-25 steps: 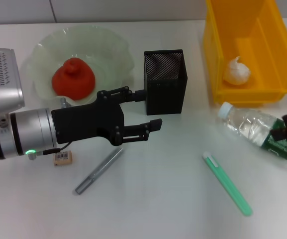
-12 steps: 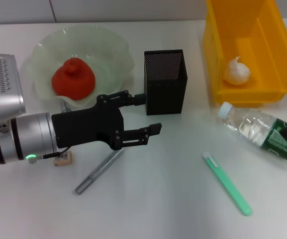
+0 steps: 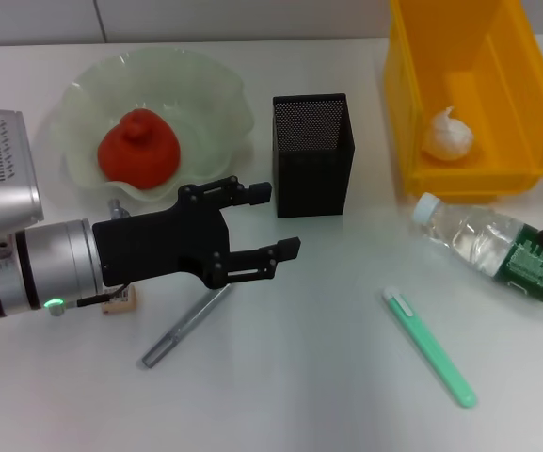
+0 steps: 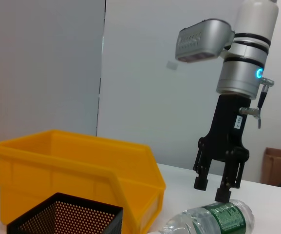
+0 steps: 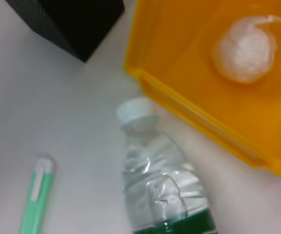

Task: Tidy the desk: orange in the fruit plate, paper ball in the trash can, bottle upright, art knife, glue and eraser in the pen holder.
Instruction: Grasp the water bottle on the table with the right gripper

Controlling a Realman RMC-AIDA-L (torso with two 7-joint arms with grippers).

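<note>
Head view – left gripper [image 3: 271,220]: your left pincer hangs spread wide with nothing in it, just left of the pen holder [image 3: 312,153], above the far tip of the art knife [image 3: 188,324].
Head view – art knife: it lies flat and slanted on the desk, near of the gripper; the small eraser [image 3: 120,299] sits just left of it, half hidden under the arm.
Head view – done already: the orange [image 3: 140,148] rests in the fruit plate [image 3: 216,89] and the paper ball [image 3: 447,134] in the trash can [image 3: 408,122].
Head view – right side: the bottle [image 3: 497,250] lies on its side, cap pointing left; a light green stick [image 3: 429,347] lies near of it.
Left wrist view – right gripper [image 4: 215,190]: it points straight down over the bottle's green label, fingers parted and holding nothing – one tip looks about to touch.
Right wrist view – bottle: cap and shoulder lie just beside the trash can's wall.
Advice – bottle: I judge this the step in hand; straddle the label squarely, close firmly, then swing the cap up away from the bin.
Advice – art knife: turn the left fingers across the shaft before descending – it will roll.
</note>
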